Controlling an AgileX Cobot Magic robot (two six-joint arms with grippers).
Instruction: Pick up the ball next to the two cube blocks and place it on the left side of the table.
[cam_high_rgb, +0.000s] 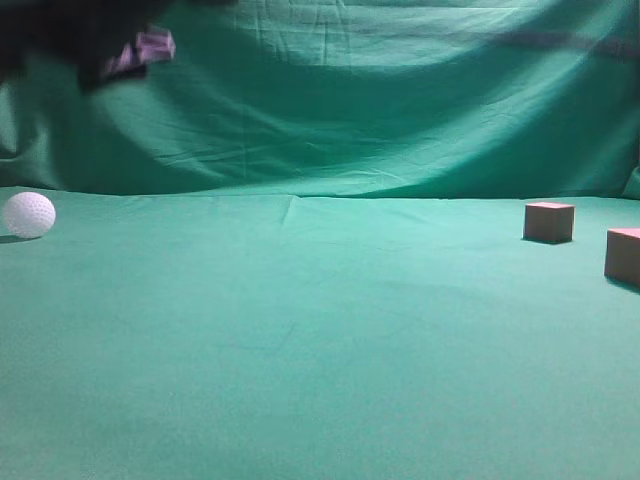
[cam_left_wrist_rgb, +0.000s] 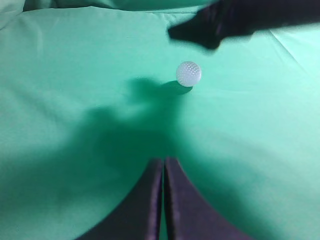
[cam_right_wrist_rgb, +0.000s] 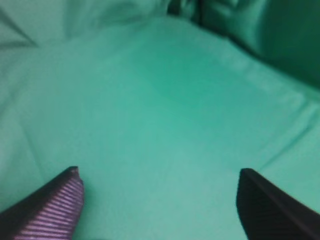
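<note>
The white dimpled ball rests on the green table at the far left, touching nothing. The two reddish-brown cube blocks stand far off at the right. In the left wrist view the ball lies well ahead of my left gripper, which is shut and empty. My right gripper is nearly shut and empty over bare cloth. A dark gripper part with a purple pad hangs high at the top left, above the ball.
The green cloth backdrop rises behind the table. A dark arm part reaches in above and to the right of the ball in the left wrist view. Wrinkled cloth fills the right wrist view.
</note>
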